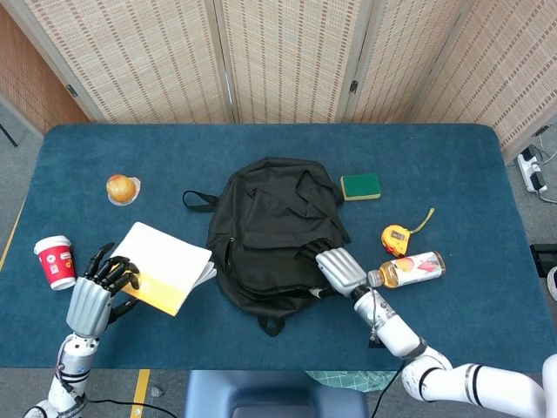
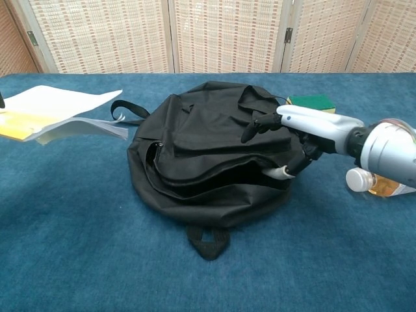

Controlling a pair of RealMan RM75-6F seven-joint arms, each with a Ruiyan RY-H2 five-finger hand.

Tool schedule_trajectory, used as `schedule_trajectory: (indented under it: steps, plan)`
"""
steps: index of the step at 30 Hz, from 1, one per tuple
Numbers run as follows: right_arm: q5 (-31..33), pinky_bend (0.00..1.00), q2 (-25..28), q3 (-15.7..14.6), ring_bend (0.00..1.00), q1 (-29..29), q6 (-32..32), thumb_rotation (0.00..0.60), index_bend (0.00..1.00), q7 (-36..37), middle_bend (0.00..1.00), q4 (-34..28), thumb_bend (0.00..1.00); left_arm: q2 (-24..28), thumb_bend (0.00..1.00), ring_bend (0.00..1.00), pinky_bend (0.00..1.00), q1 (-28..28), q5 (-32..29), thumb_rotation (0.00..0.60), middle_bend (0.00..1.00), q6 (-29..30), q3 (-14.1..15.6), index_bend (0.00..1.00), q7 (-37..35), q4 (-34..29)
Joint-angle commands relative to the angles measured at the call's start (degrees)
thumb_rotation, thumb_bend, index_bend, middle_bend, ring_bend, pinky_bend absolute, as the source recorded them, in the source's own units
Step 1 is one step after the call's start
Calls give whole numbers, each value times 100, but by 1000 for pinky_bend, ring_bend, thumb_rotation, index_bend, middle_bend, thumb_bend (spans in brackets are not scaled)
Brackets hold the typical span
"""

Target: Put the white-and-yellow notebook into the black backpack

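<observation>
I had the white-and-yellow notebook (image 1: 165, 267) in my left hand (image 1: 94, 294), fingers gripping its near corner, and it lay left of the black backpack (image 1: 274, 233), apart from the bag. In the chest view the notebook's loose pages fanned and drooped at the free edge, so I judged it light and floppy, better carried by the spine side than by a corner, or the cover would sag and catch on the zip.

My right hand (image 1: 338, 269) rested on the backpack's right side at the seam. From the chest view its fingers (image 2: 255, 125) lay on top of the front flap with the thumb tucked at the opening below; it looked like a pinch on the fabric, though I could not be sure the cloth was truly caught. The backpack was soft and limp, and its mouth gaped only a little, so the flap would need lifting high.

A bottle (image 1: 409, 268) lay just beside my right forearm on the tabletop (image 1: 452, 174).
</observation>
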Motion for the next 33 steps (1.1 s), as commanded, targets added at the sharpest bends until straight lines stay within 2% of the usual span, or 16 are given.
schedule_trajectory:
  steps: [1, 4, 8, 11, 17, 24, 33]
  plan:
    - [182, 96, -88, 31, 159, 122, -87, 600, 334, -109, 245, 81, 429, 0, 466, 396, 204, -5, 15, 600, 542, 8, -2, 729, -13, -17]
    - [337, 96, -218, 29, 177, 238, -131, 600, 447, -190, 268, 143, 501, 2, 466, 397, 204, -17, 67, 600, 541, 20, 22, 730, -23, -50]
    - [513, 114, -396, 100, 207, 367, -74, 600, 647, -289, 313, 241, 618, 3, 467, 397, 204, -48, 146, 600, 541, 31, 58, 730, -95, -75]
    - [761, 188, -527, 242, 230, 495, -13, 600, 698, -410, 338, 319, 664, 13, 466, 399, 205, -101, 245, 600, 542, 36, 96, 730, -119, -98]
    - [1562, 192, -802, 724, 255, 784, 153, 600, 746, -538, 373, 446, 722, -7, 467, 410, 216, -248, 606, 600, 548, 94, 262, 729, -132, -185]
    - [2348, 192, -1269, 1216, 260, 1135, 645, 600, 748, -772, 376, 709, 757, -75, 466, 434, 242, -540, 1041, 600, 568, 111, 374, 729, -60, -340]
    - [2719, 192, -1771, 1721, 263, 1545, 1083, 600, 745, -757, 376, 1118, 784, -254, 467, 521, 464, -1062, 1390, 600, 638, -73, 321, 735, -38, -491]
